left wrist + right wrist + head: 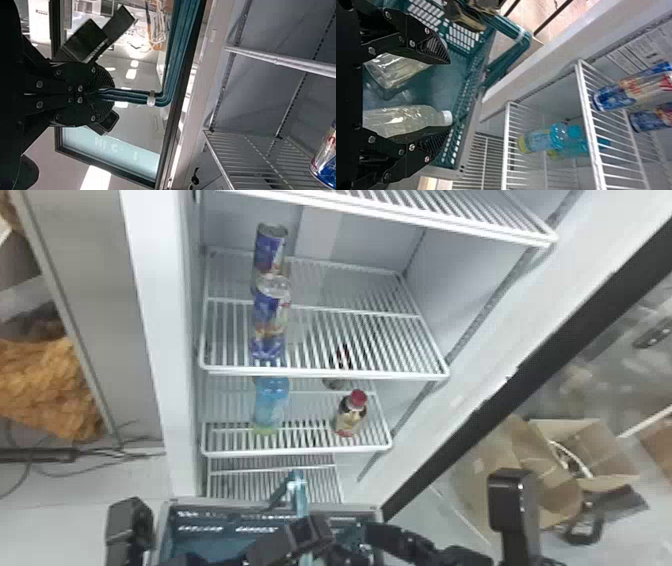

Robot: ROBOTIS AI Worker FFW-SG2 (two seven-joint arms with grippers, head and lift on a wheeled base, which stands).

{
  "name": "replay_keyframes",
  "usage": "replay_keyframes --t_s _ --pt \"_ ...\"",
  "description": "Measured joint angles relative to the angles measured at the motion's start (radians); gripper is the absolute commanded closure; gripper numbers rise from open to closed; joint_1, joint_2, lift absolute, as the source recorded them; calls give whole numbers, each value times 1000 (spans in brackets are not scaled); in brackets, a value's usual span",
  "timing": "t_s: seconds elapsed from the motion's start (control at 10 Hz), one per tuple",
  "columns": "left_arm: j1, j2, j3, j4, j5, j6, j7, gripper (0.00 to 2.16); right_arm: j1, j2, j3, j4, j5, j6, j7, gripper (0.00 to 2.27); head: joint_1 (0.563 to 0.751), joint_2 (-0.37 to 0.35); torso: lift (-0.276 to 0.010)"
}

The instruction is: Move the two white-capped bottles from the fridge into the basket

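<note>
The handle [138, 96] was clamped by the left gripper [306, 532]. The right gripper's [397, 540] fingers were held apart over the basket [345, 507], where two bottles [401, 119] were seen, one white cap [447, 118] turned toward the fridge-side edge.

Black, blocky arm housings [507, 500] at four and eight o'clock in the head view; black tapered fingers [409, 29] with round silver screws [412, 43] and probably finely ribbed pads [435, 45].
</note>
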State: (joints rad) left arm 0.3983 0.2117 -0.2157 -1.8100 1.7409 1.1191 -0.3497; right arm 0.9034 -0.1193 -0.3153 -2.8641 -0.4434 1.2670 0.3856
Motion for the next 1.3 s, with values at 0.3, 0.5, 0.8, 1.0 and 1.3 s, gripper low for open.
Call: replay_keyframes --t_s 0.3,0.5,0.8,1.0,1.3 --pt "-1 0 -1 0 0 0 0 1184 -5 0 -17 -9 75 -29 0 522 695 -350 0" --pt "-1 0 -1 0 0 0 0 1184 -6 -1 -29 -18 118 -61 -3 522 695 -350 0" --pt "-3 0 -3 0 0 0 0 1184 -20 1 -24 -17 155 -177 -23 522 695 -350 0" --pt "-4 1 -4 0 0 0 1 1184 -35 7 -9 19 157 -312 -36 522 695 -350 0" --pt "-5 0 -3 0 -2 0 2 1184 -50 36 13 132 164 -626 -63 522 695 -350 0"
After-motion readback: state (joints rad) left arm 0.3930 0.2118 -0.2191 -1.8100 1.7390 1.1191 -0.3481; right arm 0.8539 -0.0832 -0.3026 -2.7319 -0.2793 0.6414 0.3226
